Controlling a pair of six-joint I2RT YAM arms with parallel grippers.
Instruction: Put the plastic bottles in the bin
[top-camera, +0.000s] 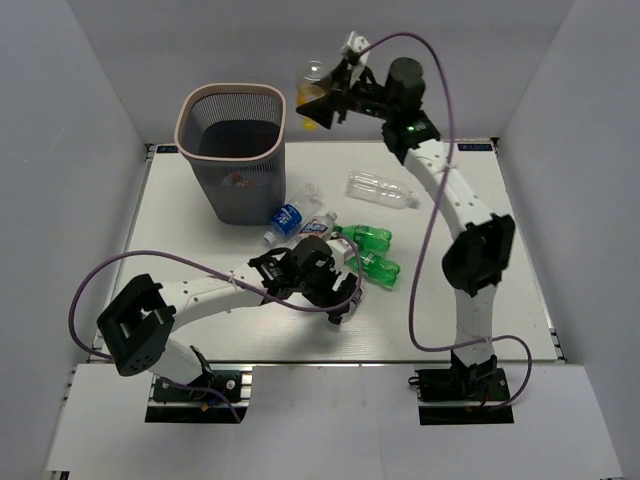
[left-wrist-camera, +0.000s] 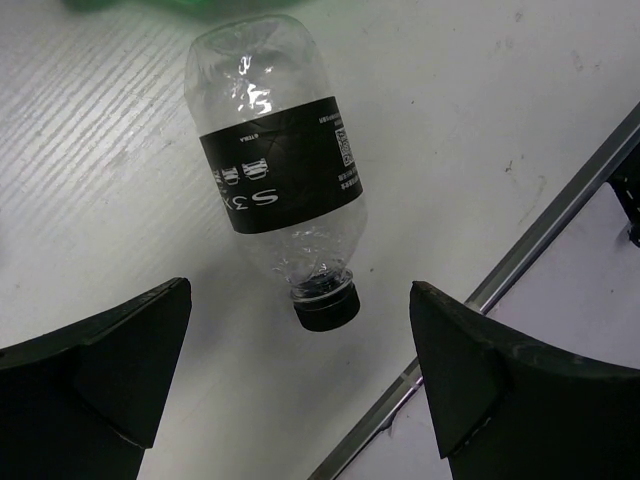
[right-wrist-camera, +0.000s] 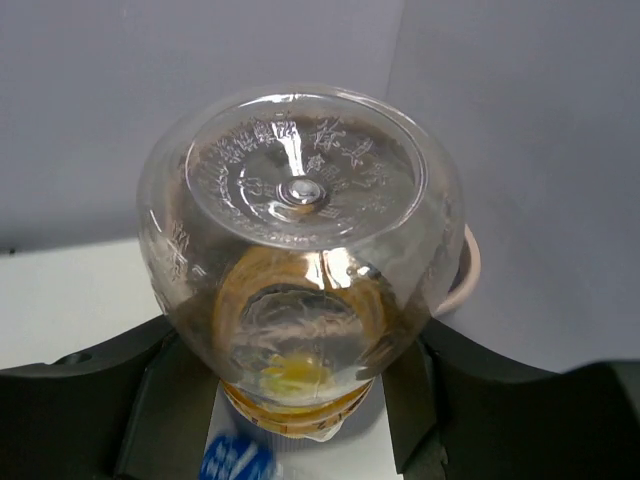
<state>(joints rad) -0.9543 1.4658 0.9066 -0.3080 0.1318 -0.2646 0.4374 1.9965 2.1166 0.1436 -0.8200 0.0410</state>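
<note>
High beside the bin (top-camera: 190, 108), just right of its beige rim, my right gripper (top-camera: 322, 96) is shut on the orange bottle (top-camera: 311, 84). The right wrist view looks at that bottle's clear base (right-wrist-camera: 300, 190), clamped between both fingers (right-wrist-camera: 150, 400). My left gripper (top-camera: 346, 299) hovers open over a clear bottle with a dark label (left-wrist-camera: 285, 175), which lies on the table with its black cap (left-wrist-camera: 325, 308) between the spread fingertips (left-wrist-camera: 165, 310). Neither of them touches it. Two green bottles (top-camera: 366, 238) (top-camera: 380, 269), blue-labelled ones (top-camera: 286, 219) (top-camera: 318, 228) and a clear one (top-camera: 382, 190) lie on the table.
The table's metal front edge (left-wrist-camera: 520, 260) runs close in front of the dark-labelled bottle. Grey walls enclose the table on three sides. A piece of the bin's rim (right-wrist-camera: 470, 270) shows behind the held bottle.
</note>
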